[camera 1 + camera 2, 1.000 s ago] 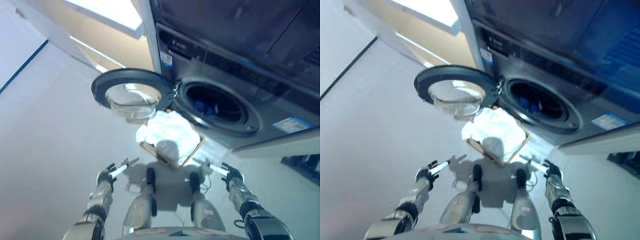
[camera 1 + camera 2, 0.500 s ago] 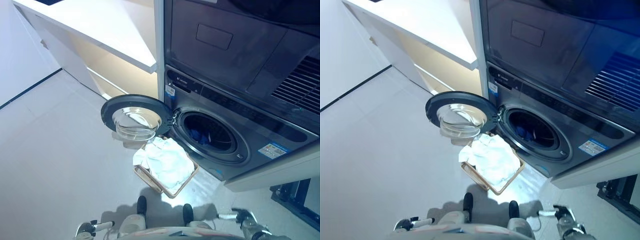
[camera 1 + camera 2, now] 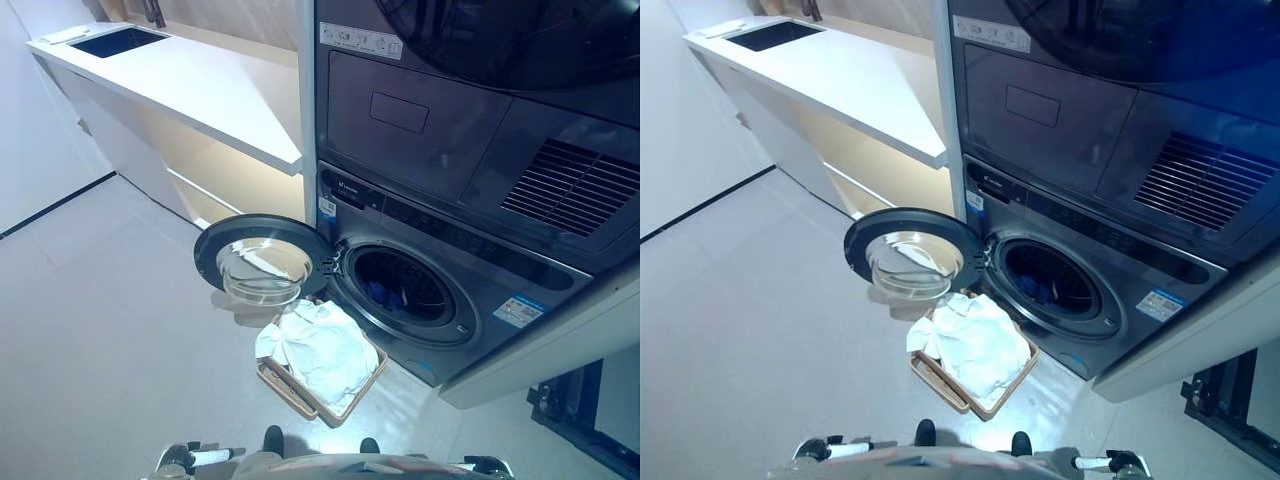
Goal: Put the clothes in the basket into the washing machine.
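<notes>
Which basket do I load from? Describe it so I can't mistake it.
Find the grey washing machine with its round door swung open to the left. On the floor just below that door sits a tan rectangular basket, the only one there, heaped with pale crumpled clothes.

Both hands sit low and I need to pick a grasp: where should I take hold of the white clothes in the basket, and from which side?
Probably pinch the raised, crumpled bunch of the white clothes from above. They lie heaped over the rim of the basket, so folds stand free, while the open door crowds the far side.
</notes>
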